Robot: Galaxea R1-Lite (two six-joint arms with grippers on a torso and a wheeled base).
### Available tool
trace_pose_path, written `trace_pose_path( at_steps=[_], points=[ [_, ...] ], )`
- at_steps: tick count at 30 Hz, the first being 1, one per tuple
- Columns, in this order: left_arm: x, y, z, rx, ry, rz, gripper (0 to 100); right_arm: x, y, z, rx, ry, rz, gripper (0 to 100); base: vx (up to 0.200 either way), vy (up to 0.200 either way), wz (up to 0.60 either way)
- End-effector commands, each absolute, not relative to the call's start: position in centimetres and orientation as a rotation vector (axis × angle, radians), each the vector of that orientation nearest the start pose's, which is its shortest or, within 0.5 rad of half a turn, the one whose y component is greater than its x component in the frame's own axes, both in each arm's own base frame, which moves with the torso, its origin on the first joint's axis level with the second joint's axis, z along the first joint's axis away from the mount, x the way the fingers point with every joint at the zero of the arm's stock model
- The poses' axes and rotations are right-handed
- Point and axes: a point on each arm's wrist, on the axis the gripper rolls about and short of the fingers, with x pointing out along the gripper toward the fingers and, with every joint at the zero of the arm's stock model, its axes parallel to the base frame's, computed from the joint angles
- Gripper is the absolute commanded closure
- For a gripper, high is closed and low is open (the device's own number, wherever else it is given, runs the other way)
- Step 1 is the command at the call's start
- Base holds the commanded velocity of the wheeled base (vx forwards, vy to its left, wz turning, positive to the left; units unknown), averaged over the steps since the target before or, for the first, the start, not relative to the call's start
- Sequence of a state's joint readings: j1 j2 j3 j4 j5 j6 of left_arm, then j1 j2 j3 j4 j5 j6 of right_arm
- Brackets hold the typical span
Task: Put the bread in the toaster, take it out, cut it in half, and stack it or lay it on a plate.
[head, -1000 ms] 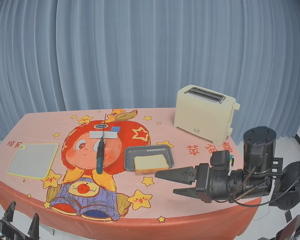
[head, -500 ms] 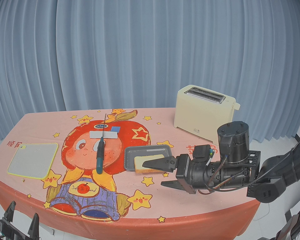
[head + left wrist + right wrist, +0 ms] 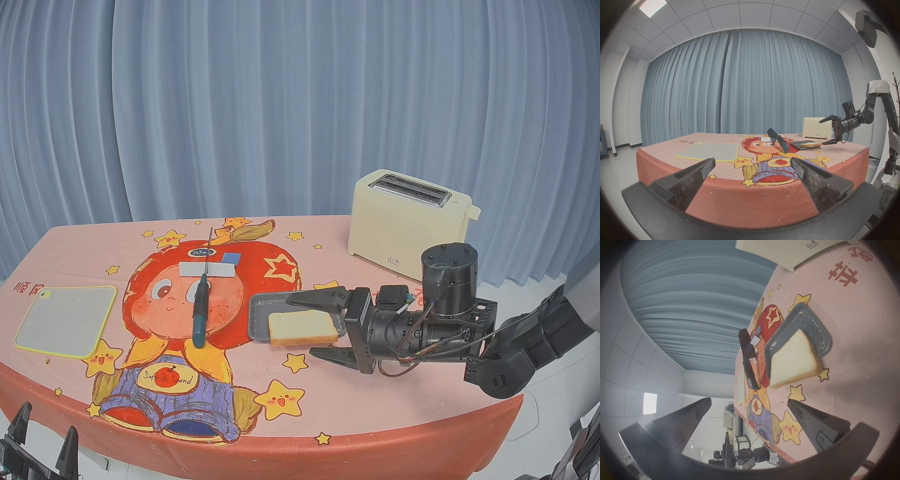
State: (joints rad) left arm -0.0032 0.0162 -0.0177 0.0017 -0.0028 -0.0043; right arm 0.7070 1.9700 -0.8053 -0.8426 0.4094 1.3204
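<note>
The right arm lay low across the table, its right gripper (image 3: 300, 326) spread wide and aimed at the bread (image 3: 299, 330), which rested partly on the grey tray (image 3: 258, 310). Within 1 s it had advanced leftward to the slice.

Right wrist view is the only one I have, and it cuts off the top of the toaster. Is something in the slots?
Observer: No. The head view shows the toaster from above, and nothing sticks out of its two slots.
Operator: And the left claw, is it free?
Observer: Yes. The left claw is open and holds nothing. It is low, before the near edge of the table, far from the bread.
</note>
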Motion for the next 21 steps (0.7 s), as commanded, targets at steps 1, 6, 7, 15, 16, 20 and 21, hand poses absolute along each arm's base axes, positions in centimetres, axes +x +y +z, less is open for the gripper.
trace_pose_path(
  at_steps=[1, 6, 7, 15, 16, 20, 21],
  points=[
    [-2.3, 0.0, 7.5, -0.006, 0.005, -0.006, 0, 26.7, 23.3, 10.3, 1.116, 1.019, 0.678, 0, 0.000, 0.000, 0.00],
    [-2.3, 0.0, 7.5, -0.005, 0.005, -0.006, 0, 26.4, 23.6, 10.1, 1.107, 1.033, 0.680, 0, 0.000, 0.000, 0.00],
    [-2.3, 0.0, 7.5, -0.006, 0.005, -0.006, 0, 26.4, 23.6, 10.0, 1.107, 1.034, 0.679, 0, 0.000, 0.000, 0.00],
    [-2.3, 0.0, 7.5, -0.005, 0.005, -0.006, 0, 27.0, 23.7, 8.8, 1.104, 1.053, 0.651, 0, 0.000, 0.000, 0.00],
    [-2.3, 0.0, 7.5, -0.005, 0.005, -0.006, 0, 27.0, 23.7, 8.8, 1.106, 1.054, 0.648, 0, 0.000, 0.000, 0.00],
    [-2.3, 0.0, 7.5, -0.005, 0.005, -0.006, 0, 27.1, 23.6, 8.5, 1.104, 1.057, 0.643, 0, 0.000, 0.000, 0.00],
    [-2.3, 0.0, 7.5, -0.005, 0.005, -0.006, 0, 27.1, 23.7, 8.5, 1.105, 1.059, 0.641, 0, 0.000, 0.000, 0.00]
  ],
)
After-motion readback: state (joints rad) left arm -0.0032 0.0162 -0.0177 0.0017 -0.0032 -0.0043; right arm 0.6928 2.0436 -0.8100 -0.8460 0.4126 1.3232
